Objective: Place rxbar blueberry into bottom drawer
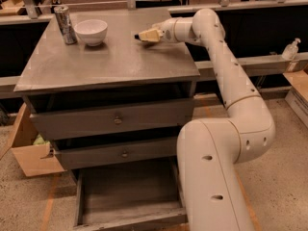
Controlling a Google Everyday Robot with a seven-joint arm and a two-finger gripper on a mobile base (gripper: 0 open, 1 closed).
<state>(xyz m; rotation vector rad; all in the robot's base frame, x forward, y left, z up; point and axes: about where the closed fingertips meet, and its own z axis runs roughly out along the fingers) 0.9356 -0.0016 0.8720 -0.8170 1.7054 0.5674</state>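
My gripper (142, 35) hovers just above the back right part of the grey cabinet top (115, 64), pointing left. Its tan fingers are closed together, and a small dark end of the rxbar blueberry (136, 36) sticks out at their tip; the rest of the bar is hidden. The bottom drawer (127, 186) is pulled open at floor level, and its plain grey inside holds nothing. The two drawers with knobs above it are shut.
A silver can (64, 25) and a white bowl (91, 32) stand at the back left of the top. My arm's thick base (216, 177) stands beside the open drawer's right side. A cardboard box (31, 155) sits on the floor at left, and a sanitiser bottle (290, 49) stands on the ledge at right.
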